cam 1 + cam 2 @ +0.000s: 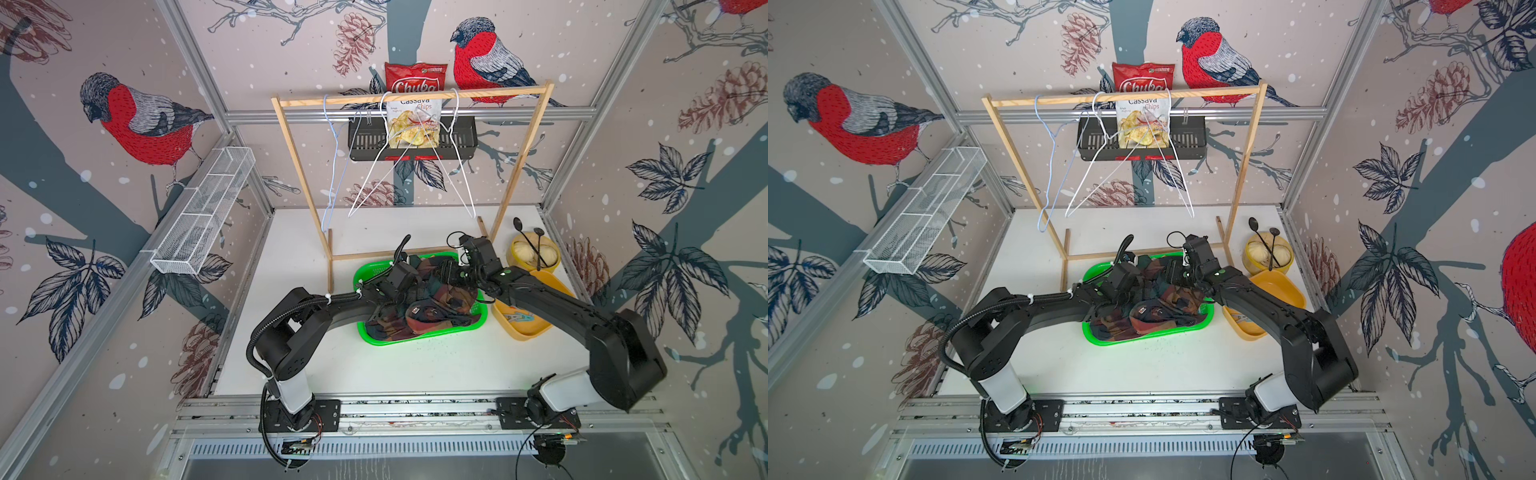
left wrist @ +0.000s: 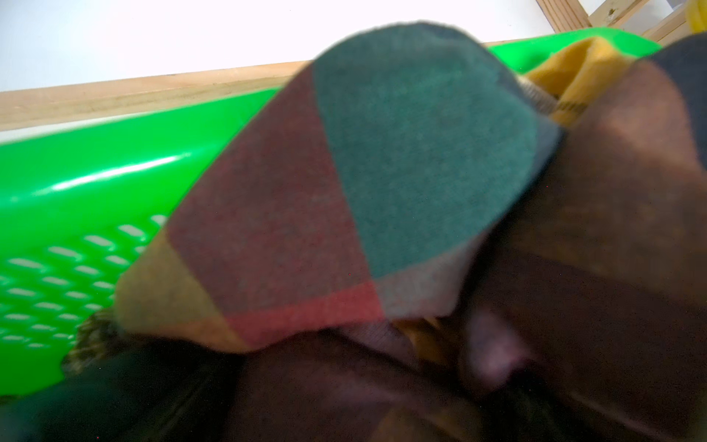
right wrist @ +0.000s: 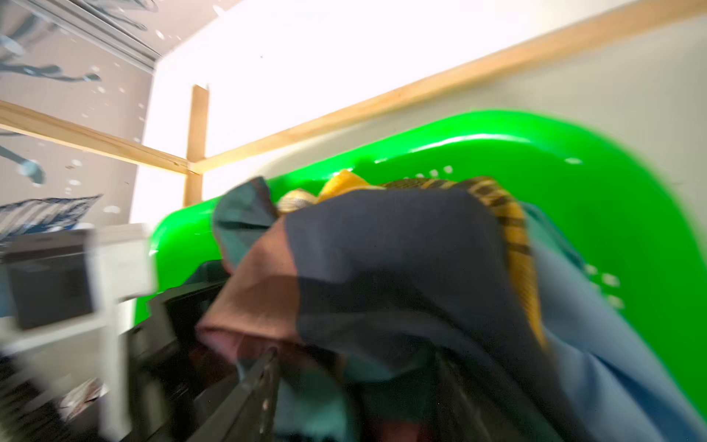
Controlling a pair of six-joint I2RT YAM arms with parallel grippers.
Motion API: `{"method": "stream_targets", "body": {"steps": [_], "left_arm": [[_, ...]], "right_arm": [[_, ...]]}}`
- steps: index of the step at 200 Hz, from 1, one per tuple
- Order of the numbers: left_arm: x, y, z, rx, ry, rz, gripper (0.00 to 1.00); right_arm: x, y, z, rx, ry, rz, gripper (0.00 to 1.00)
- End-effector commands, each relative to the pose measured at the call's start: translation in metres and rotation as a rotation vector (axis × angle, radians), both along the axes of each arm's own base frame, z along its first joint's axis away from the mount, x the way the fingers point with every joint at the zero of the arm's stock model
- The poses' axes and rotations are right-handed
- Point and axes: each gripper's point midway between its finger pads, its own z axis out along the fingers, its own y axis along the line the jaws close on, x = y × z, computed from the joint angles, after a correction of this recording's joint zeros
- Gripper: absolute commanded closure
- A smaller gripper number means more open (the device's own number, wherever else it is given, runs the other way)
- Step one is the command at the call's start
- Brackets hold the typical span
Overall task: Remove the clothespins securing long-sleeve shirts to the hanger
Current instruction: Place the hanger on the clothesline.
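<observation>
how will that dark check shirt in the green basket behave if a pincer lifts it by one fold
Likely floppy: the check shirt lies crumpled in soft folds, so it should drape and trail. It may drag the yellow plaid shirt tucked under it. Probably light, unlikely to tip the green basket.

I count three wire hangers, three shirts, two spoons, two arms, and one each of green basket, yellow tray, yellow bowl, chips bag
</observation>
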Motion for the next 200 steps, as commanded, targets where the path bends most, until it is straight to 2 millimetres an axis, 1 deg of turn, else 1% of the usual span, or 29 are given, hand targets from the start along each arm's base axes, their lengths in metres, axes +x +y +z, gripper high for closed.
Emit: {"method": "stream_targets", "body": {"steps": [1, 13, 27, 52, 70, 85, 93, 105, 117, 126, 143, 146, 148, 153, 167, 181, 200], "left_arm": [[-0.02, 0.015, -0.023, 0.085, 0.097, 0.0, 0.04], [-0.02, 0.015, -0.022, 0.085, 0.094, -0.002, 0.04], [-0.02, 0.014, -0.02, 0.081, 0.091, -0.004, 0.04], [-0.02, 0.012, -0.023, 0.081, 0.096, -0.012, 0.04], [-0.018, 0.009, -0.025, 0.082, 0.101, -0.018, 0.04], [-0.016, 0.006, -0.024, 0.075, 0.098, -0.023, 0.04], [-0.014, 0.003, -0.02, 0.07, 0.093, -0.029, 0.04], [-0.014, -0.001, -0.014, 0.062, 0.085, -0.054, 0.04], [-0.015, -0.008, 0.001, 0.035, 0.059, -0.099, 0.04], [-0.017, -0.011, 0.013, 0.017, 0.042, -0.135, 0.04], [-0.023, -0.014, 0.04, -0.015, 0.004, -0.188, 0.04], [-0.023, -0.015, 0.046, -0.024, -0.005, -0.196, 0.04], [-0.02, -0.019, 0.058, -0.043, -0.027, -0.2, 0.04], [-0.02, -0.021, 0.073, -0.064, -0.051, -0.217, 0.04], [-0.024, -0.025, 0.106, -0.112, -0.097, -0.268, 0.04], [-0.029, -0.025, 0.133, -0.136, -0.13, -0.315, 0.04], [-0.035, -0.017, 0.169, -0.165, -0.191, -0.34, 0.04]], "right_arm": [[0.009, 0.004, -0.02, 0.006, 0.007, -0.014, 0.36], [0.004, 0.002, -0.04, -0.003, 0.05, -0.029, 0.37], [-0.004, -0.001, -0.06, -0.014, 0.098, -0.043, 0.38], [-0.02, -0.004, -0.083, -0.012, 0.163, -0.067, 0.4], [-0.024, -0.004, -0.091, -0.007, 0.19, -0.079, 0.39], [-0.021, -0.007, -0.089, -0.009, 0.182, -0.1, 0.38], [-0.017, -0.008, -0.084, -0.001, 0.173, -0.11, 0.36], [-0.01, -0.01, -0.071, 0.016, 0.145, -0.124, 0.32], [-0.003, -0.012, -0.054, 0.027, 0.1, -0.133, 0.25], [0.001, -0.013, -0.04, 0.037, 0.066, -0.133, 0.19], [0.008, -0.015, -0.013, 0.053, 0.002, -0.133, 0.0], [0.009, -0.016, -0.008, 0.055, -0.008, -0.134, 0.0], [0.01, -0.017, -0.006, 0.056, -0.014, -0.136, 0.0], [0.012, -0.018, 0.001, 0.06, -0.028, -0.139, 0.0], [0.016, -0.022, 0.021, 0.085, -0.07, -0.139, 0.0], [0.018, -0.03, 0.046, 0.109, -0.127, -0.15, 0.0], [0.018, -0.046, 0.072, 0.127, -0.19, -0.183, 0.0]]}}
